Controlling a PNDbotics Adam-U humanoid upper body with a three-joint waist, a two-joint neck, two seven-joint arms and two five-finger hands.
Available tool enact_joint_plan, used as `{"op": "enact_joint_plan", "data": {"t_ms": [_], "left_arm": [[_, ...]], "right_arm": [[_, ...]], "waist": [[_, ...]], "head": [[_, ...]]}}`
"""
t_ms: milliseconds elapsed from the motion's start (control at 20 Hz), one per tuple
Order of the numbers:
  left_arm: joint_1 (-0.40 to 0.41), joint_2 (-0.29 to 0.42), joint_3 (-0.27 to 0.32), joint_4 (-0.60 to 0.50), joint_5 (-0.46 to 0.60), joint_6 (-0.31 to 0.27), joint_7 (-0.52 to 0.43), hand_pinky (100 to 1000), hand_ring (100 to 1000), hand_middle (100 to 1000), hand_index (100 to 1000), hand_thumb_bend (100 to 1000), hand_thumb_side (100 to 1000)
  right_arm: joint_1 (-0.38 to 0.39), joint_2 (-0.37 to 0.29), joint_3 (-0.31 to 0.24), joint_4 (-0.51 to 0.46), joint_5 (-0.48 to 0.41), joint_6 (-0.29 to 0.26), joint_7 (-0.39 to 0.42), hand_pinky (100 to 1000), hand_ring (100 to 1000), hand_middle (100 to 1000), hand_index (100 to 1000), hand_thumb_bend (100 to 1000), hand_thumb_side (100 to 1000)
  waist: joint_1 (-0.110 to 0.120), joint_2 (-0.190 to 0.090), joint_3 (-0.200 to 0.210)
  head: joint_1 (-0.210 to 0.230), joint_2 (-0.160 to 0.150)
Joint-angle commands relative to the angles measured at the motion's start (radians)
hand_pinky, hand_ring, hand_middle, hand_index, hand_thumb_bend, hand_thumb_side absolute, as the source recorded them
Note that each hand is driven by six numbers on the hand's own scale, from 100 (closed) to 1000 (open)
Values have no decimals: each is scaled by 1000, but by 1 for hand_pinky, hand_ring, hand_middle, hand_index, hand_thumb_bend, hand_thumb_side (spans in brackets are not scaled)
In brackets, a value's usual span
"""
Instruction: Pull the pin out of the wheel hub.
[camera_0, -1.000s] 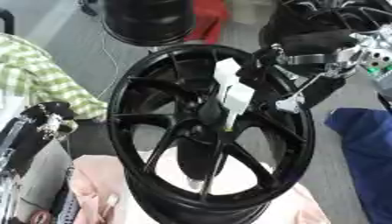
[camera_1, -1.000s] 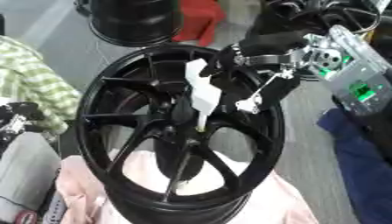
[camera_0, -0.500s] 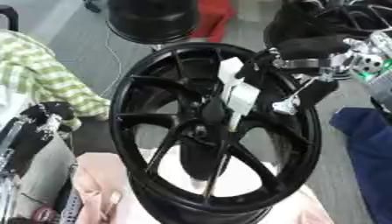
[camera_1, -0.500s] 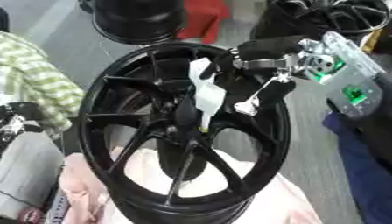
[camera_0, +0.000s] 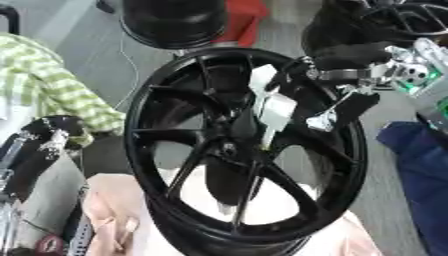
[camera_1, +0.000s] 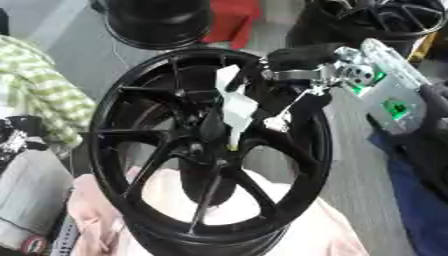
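Standing tilted on a pink cloth (camera_1: 289, 220), the black wheel (camera_0: 245, 150) fills the middle of both views, its spokes meeting at the hub (camera_0: 232, 147) a little left of centre. A white pin (camera_0: 276, 112), made of pale blocky pieces, sits over the spokes just above and to the right of the hub, with a thin yellowish tip pointing down toward the hub. Whether that tip is seated in the hub or clear of it cannot be told.

The right hand (camera_1: 302, 57) comes in from the upper right, black at the fingers and silver at the wrist, with a green-lit board behind it. Its dark fingers (camera_0: 297, 70) curl at the wheel's upper rim, close to the top of the pin; whether they grip the pin or only lie beside it cannot be told. A thin silver rod with a small metal piece (camera_0: 321, 121) hangs down from the hand, in front of the rim's right side.

The left hand (camera_0: 44, 135) shows at the left edge, low and well apart from the wheel, dark, with its fingers too unclear to judge.

A green checked cloth (camera_0: 44, 80) lies at the left. A black tyre (camera_0: 171, 20) and a red object (camera_0: 245, 17) stand behind the wheel, and blue fabric (camera_0: 420, 160) lies at the right edge.
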Motion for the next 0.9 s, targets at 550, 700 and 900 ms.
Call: {"op": "enact_joint_plan", "data": {"t_ms": [550, 700, 900], "left_arm": [[-15, 24, -6, -25, 3, -3, -5, 652, 732, 626, 733, 126, 533], [-16, 24, -6, -25, 3, -3, -6, 652, 732, 627, 733, 126, 533], [-18, 24, -7, -25, 3, -4, -6, 652, 733, 627, 733, 126, 533]], "right_arm": [[-30, 3, 7, -13, -9, -88, 97, 746, 689, 833, 920, 100, 299], [-31, 8, 11, -13, -11, -88, 105, 745, 689, 831, 919, 100, 294], [-30, 12, 16, -9, -3, -91, 118, 749, 692, 827, 917, 100, 280]], "waist": [[7, -8, 5], [7, -8, 7], [7, -7, 10]], "head": [[-6, -5], [-7, -6], [-8, -6]]}}
